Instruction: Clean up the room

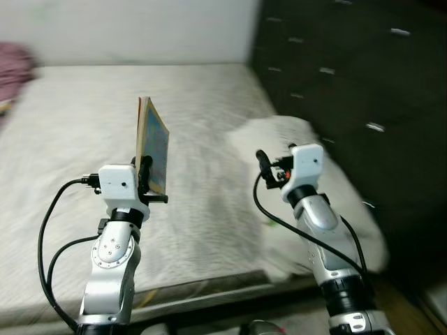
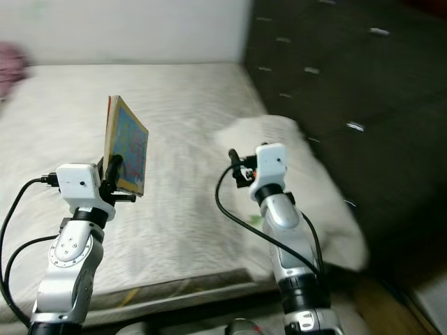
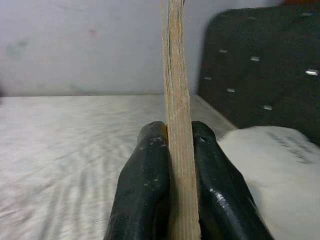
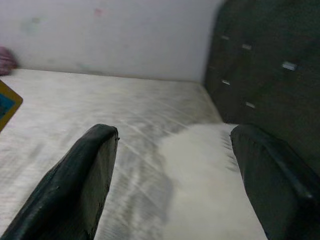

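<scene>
A thin book [image 1: 153, 144] with a colourful blue and yellow cover stands upright above the bed, and my left gripper [image 1: 146, 174] is shut on its lower edge. In the left wrist view the book's page edge [image 3: 177, 110] runs straight up between the two black fingers [image 3: 142, 190]. My right gripper [image 1: 264, 165] is raised over the bed's right side, near the white pillow [image 1: 293, 139]. Its fingers [image 4: 75, 185] stand wide apart with nothing between them.
The bed [image 1: 77, 125] has a pale grey sheet and reaches to a white wall [image 1: 140, 28]. A dark tufted headboard [image 1: 349, 84] runs along the right. Something pink [image 1: 14, 66] lies at the bed's far left corner. A strip of floor [image 1: 412, 307] shows at lower right.
</scene>
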